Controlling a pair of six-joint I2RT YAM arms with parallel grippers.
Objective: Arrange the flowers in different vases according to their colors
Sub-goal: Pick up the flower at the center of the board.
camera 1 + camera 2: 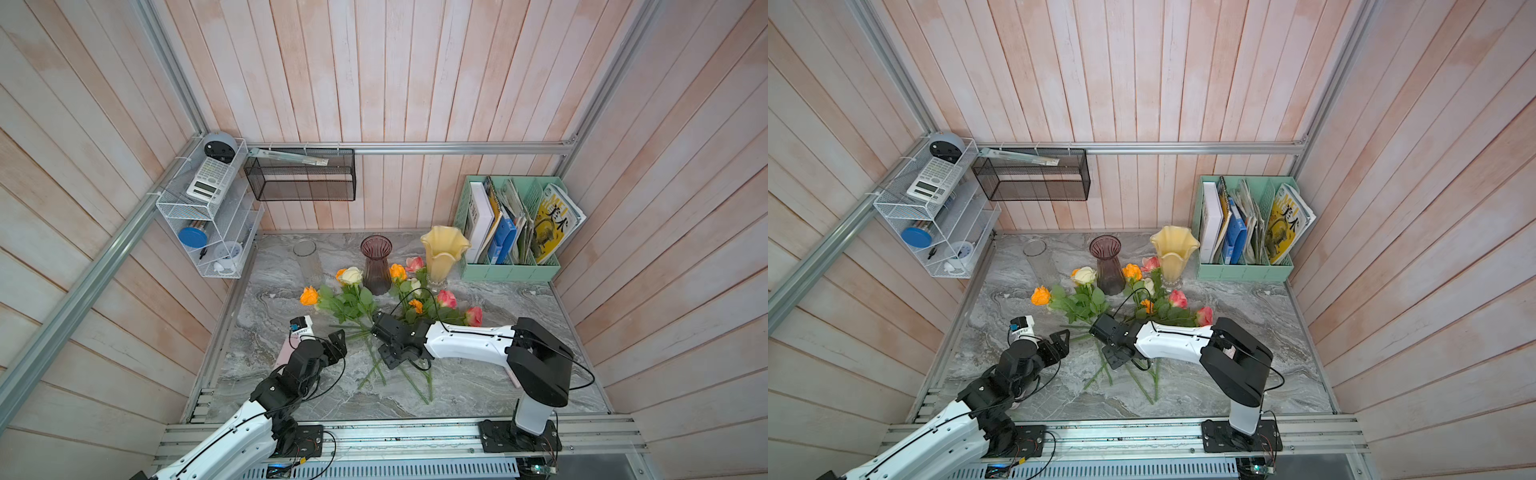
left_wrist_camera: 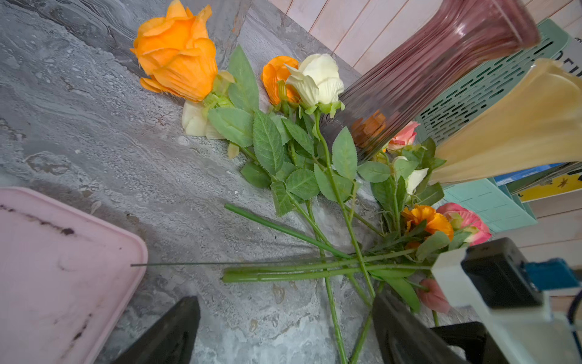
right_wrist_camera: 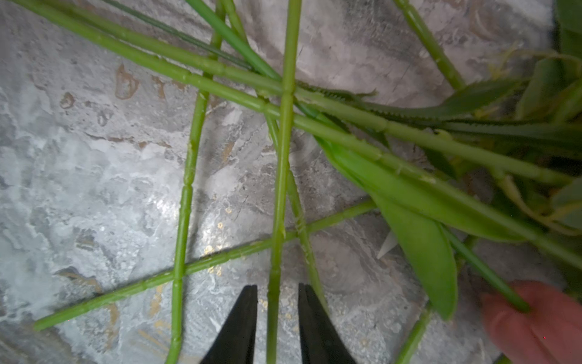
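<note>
Currently right hand (image 3: pixel 277 288) narrowly open, astride one green stem (image 3: pixel 281 189), slim gaps each side, no grip. Left hand (image 2: pixel 286 302) near it, wide open, holding nothing. Flowers (image 1: pixel 353 299) heaped on surface (image 1: pixel 478 395) beneath right hand; vases (image 1: pixel 376 266) beyond.

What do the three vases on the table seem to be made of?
Clear cylinder vase: plain smooth glass; the marbled table shows through it. Dark purple ribbed vase: glossy tinted glass; something orange shows through its wall. Pale yellow wavy-rimmed vase: milky and shiny, perhaps cloudy glass or glazed ceramic; I cannot tell which.
</note>
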